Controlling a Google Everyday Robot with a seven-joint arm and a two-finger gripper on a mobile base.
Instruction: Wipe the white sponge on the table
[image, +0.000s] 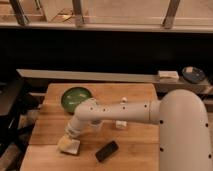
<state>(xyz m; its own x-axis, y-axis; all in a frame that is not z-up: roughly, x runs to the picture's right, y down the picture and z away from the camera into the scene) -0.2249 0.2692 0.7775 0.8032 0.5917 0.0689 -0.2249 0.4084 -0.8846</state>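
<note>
The white sponge (69, 145) lies on the wooden table (135, 150) near its front left. My gripper (70, 135) is at the end of the white arm that reaches down from the right, and it sits right on top of the sponge, shut on it and pressing it to the tabletop. The far part of the sponge is hidden under the gripper.
A black bar (107, 150) lies just right of the sponge. A green bowl (76, 98) stands at the back left. A small white bottle (121, 123) is partly hidden behind the arm. A ledge behind the table holds a dark dish (192, 74).
</note>
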